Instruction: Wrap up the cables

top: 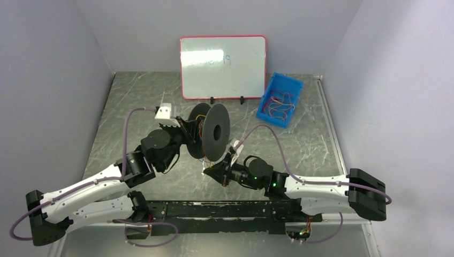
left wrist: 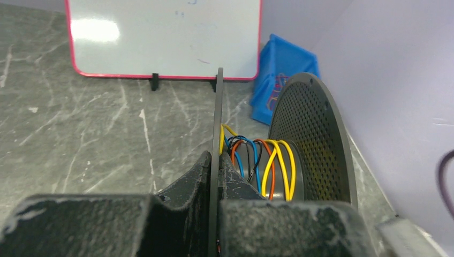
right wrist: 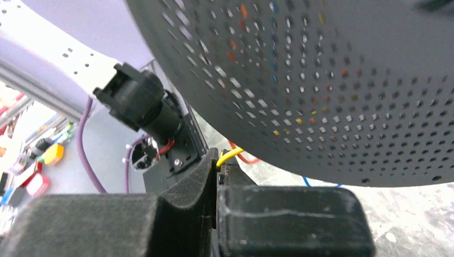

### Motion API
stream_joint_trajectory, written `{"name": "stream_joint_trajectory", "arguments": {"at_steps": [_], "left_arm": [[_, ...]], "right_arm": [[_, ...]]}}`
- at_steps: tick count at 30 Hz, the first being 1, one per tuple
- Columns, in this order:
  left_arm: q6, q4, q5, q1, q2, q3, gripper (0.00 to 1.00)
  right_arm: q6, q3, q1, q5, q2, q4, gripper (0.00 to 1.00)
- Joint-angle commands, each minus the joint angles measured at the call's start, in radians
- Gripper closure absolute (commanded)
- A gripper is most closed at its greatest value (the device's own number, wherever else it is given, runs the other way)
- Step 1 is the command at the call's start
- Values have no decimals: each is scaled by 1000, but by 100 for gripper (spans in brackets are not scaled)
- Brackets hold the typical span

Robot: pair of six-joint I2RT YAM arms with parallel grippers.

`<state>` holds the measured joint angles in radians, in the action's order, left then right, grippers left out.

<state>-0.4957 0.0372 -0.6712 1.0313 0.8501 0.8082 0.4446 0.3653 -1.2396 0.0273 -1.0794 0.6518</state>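
Blue bin (top: pixel 284 79) upper right holds loose cables (top: pixel 278 104); left gripper (left wrist: pixel 214 179) clamps the spool (left wrist: pixel 313 139), right gripper (right wrist: pixel 217 174) pinches a yellow cable (right wrist: pixel 230 154) pointing upward

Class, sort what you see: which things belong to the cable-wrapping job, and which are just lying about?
Belongs to the job: spool, clamped by the left gripper; wound cables; yellow cable pinched in the right gripper; loose cables in the blue bin.
Just lying about: whiteboard.
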Motion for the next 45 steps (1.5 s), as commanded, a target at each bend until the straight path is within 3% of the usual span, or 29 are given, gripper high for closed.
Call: {"name": "stream_joint_trajectory", "arguments": {"at_steps": [1,13,20,31,45], "left_arm": [[11,-185,-156,-7,-2,-24,93],[-62,-123,-215,-2,36,-131,93],[-193,-80,-226,15,64,-166,93],[-512,8,-106,15,129,-190,93],[-690,-96,102,15,251,-258,93]], "right_arm": [[34,82,-51,106,-5,-57,100],[122,235,-63,357,-76,-171,100],[172,257,-67,504,-145,-135,100],[156,229,-104,832,-208,-120,100],[4,207,-106,1097,-328,-64,100]]}}
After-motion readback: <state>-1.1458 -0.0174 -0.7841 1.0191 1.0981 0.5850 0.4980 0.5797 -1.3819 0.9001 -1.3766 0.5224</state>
